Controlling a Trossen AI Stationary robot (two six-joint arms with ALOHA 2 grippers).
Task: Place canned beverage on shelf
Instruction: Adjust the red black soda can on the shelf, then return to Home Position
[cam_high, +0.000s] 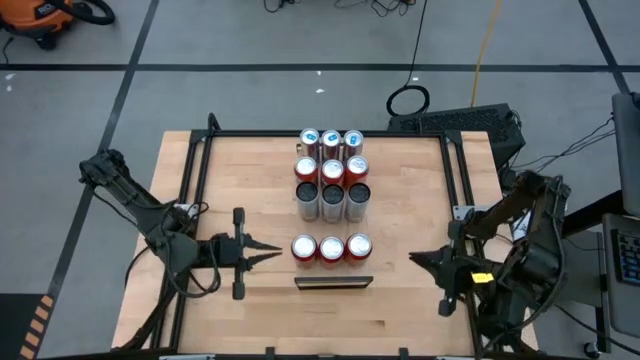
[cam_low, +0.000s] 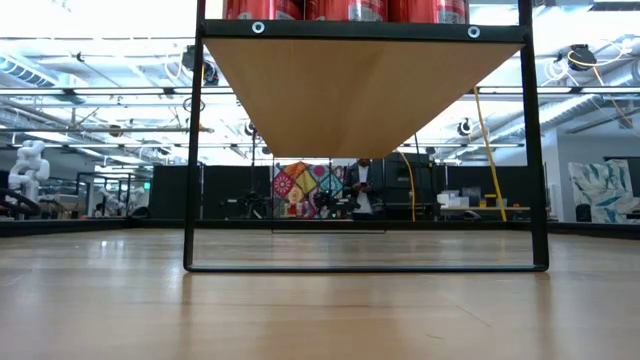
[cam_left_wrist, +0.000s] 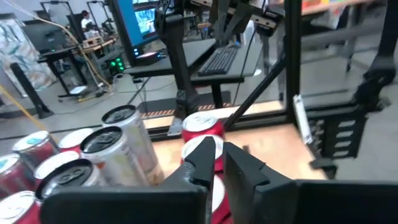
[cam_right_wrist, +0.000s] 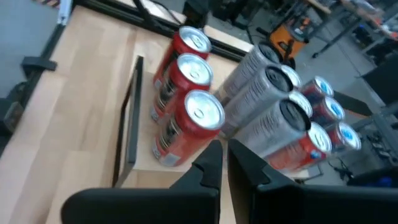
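Several cans stand in rows on the shelf (cam_high: 334, 272), a pale wood panel with a dark near end (cam_high: 334, 283). Three red cans (cam_high: 331, 248) form the near row. Behind them stand tall silver cans (cam_high: 333, 200), then more red cans (cam_high: 333, 168), then blue-topped cans (cam_high: 331, 138). My left gripper (cam_high: 274, 254) is left of the near row, level, pointing at it, shut and holding nothing. My right gripper (cam_high: 416, 258) is right of that row, raised, shut and holding nothing. The low view shows the shelf's underside (cam_low: 360, 90) raised on a black frame.
A black frame (cam_high: 455, 170) borders the tabletop on the left, far and right sides. The shelf's black legs (cam_low: 533, 150) reach down to the table. Bare wood lies on both sides of the cans. A keyboard (cam_high: 460, 122) sits off to the right of the table. A person (cam_low: 362, 185) stands far back.
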